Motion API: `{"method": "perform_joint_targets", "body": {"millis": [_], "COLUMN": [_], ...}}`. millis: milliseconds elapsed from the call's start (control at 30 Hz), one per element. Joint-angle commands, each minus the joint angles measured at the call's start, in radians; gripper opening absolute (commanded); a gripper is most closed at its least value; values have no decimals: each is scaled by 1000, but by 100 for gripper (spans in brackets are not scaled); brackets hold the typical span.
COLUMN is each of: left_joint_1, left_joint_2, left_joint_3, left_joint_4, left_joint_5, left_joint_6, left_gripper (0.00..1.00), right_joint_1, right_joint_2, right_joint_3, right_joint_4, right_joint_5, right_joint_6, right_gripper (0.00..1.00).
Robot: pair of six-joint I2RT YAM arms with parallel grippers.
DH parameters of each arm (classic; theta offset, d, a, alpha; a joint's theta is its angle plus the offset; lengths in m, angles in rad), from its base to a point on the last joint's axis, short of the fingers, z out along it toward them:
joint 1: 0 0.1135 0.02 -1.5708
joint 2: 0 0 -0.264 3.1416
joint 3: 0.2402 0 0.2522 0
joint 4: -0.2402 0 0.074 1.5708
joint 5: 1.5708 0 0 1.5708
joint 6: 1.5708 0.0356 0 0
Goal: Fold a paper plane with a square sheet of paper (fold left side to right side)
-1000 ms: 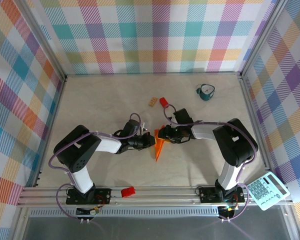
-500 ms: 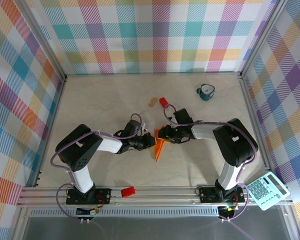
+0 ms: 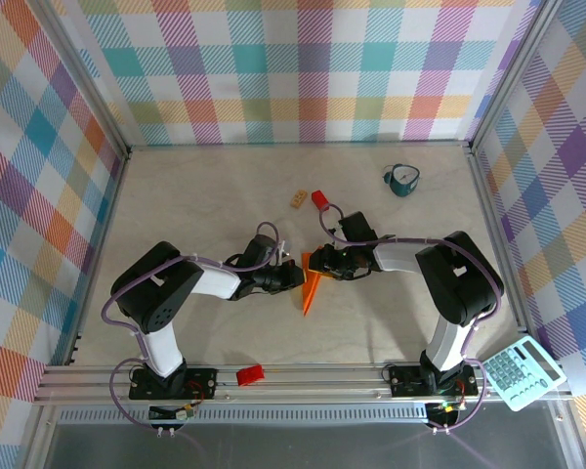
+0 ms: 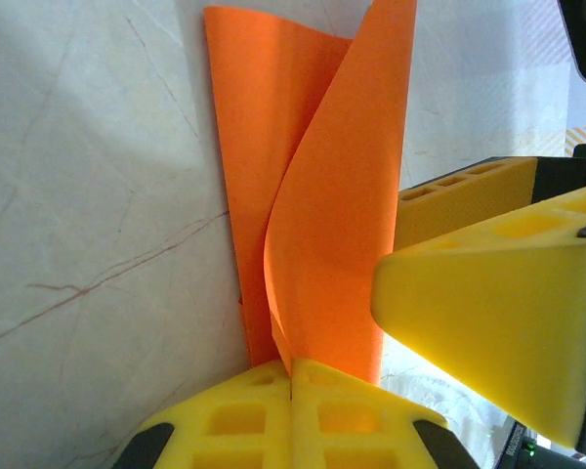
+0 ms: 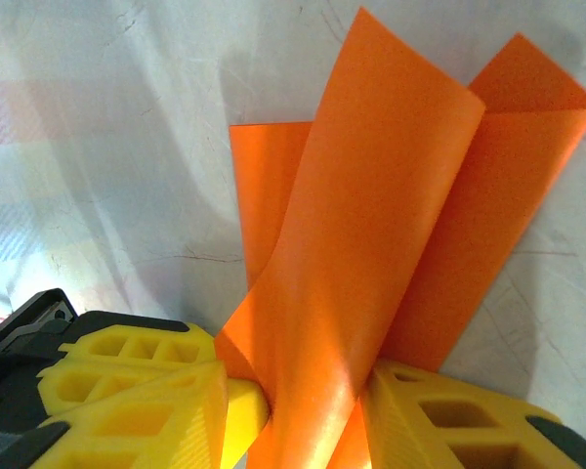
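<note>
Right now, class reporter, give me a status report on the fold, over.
Left pincer shut on orange paper. Right pincer jaws apart around raised flap. Red block beyond, apart.

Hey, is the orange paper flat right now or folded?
Folded: the orange paper is a narrow creased strip, with one flap curling upward instead of lying flat.

Sheet of paper: thin orange paper, smooth, matt, with a faint sheen on the curled flap. Table: pale, smooth top with marble-like veining, low gloss. Left gripper and right gripper: yellow plastic fingers, matt, with moulded recesses. Rail along the table's near edge: bare metal, satin
</note>
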Motion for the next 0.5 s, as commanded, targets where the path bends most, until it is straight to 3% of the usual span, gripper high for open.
{"method": "perform_joint_targets", "body": {"millis": [0, 467], "left_joint_1": [-33, -60], "left_joint_2": [15, 12], "left_joint_3": [-21, -41], "left_joint_4": [-22, -100], "left_joint_5": [-20, -75], "left_joint_6": [4, -2], "left_gripper": [1, 0], "right_joint_1": [11, 9], "right_joint_2": [25, 2], "right_joint_3": [-6, -16], "right_joint_4": [-48, -2], "right_joint_5": [33, 5], "right_joint_6": [-20, 10], "right_gripper": [41, 41]}}
